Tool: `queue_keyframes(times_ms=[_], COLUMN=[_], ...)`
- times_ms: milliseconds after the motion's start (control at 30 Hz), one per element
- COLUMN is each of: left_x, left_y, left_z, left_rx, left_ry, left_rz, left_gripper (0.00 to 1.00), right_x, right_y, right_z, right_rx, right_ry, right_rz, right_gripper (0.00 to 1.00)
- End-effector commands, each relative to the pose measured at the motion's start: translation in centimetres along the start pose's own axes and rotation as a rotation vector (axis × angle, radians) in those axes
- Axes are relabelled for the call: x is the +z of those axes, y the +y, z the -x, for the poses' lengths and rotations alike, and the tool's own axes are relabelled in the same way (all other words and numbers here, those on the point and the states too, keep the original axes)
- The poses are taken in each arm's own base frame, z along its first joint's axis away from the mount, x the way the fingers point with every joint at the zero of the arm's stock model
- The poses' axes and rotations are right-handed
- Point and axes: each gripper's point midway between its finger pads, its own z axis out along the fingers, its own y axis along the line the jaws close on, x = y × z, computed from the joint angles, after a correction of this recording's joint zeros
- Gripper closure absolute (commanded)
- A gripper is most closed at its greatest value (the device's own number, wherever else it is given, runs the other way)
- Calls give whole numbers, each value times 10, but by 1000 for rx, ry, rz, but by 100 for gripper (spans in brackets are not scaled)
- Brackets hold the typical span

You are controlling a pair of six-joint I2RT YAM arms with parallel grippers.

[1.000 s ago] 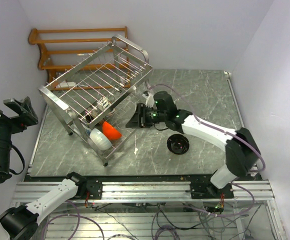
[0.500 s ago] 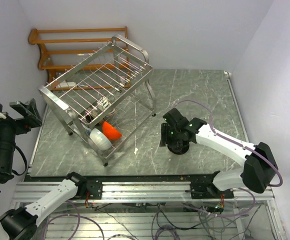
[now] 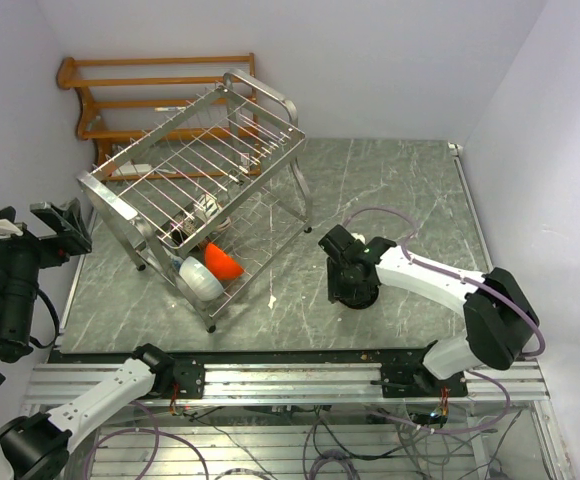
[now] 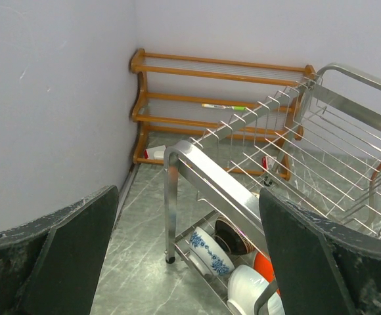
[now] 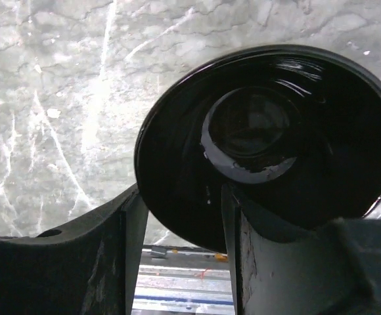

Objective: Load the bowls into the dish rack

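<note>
Top external view puts the silver wire dish rack (image 3: 200, 190) at about 10 o'clock on the grey marbled desk (image 3: 410, 190). The brown wooden rack (image 3: 150, 90) stands behind it at 11 o'clock, against the wall.

From my left wrist camera I count four bowls in the dish rack's lower tier, packed close together. A blue-and-white bowl (image 4: 209, 252) is nearest the corner leg, with a dark brown bowl (image 4: 234, 236) just behind it. A white bowl (image 4: 249, 289) and an orange-red bowl (image 4: 264, 266) sit beside them.

A fifth, a glossy black bowl (image 5: 276, 131), rests on the desk near its centre. It is at about 4 o'clock from the dish rack and well apart from it.

My right tool (image 5: 184, 216) sits over that bowl. One finger (image 5: 59, 262) lies outside the rim and the other over the inside, with a narrow gap and the bowl's wall in it. I cannot tell whether the fingers are pressing on the wall.

My left tool (image 4: 187, 197) hangs beside the desk's 9 o'clock edge, spread wide and holding nothing, facing the dish rack.
</note>
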Motion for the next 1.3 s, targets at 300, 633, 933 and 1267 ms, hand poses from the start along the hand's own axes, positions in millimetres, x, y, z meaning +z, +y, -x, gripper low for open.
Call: queue_keyframes(times_ms=[300,633,933,1267], left_x=[1,-1,-4,-10], left_y=[0,3,6,17], left_z=[3,7,12,17], left_rx=[-51,-60,-65,-79], left_ry=[-23,-33,-41,-53], left_rz=[10,12,17,51], left_gripper=[1,1,1,1], right_x=[1,-61,-105,-132], right_y=[-19,51,151,207], right_z=[-1,35,52,84], right_rx=[-57,-130,-340,-459], right_ry=[-53,-202,-194,-225], right_rz=[-104,157,565,851], right_gripper=[100,100,100,100])
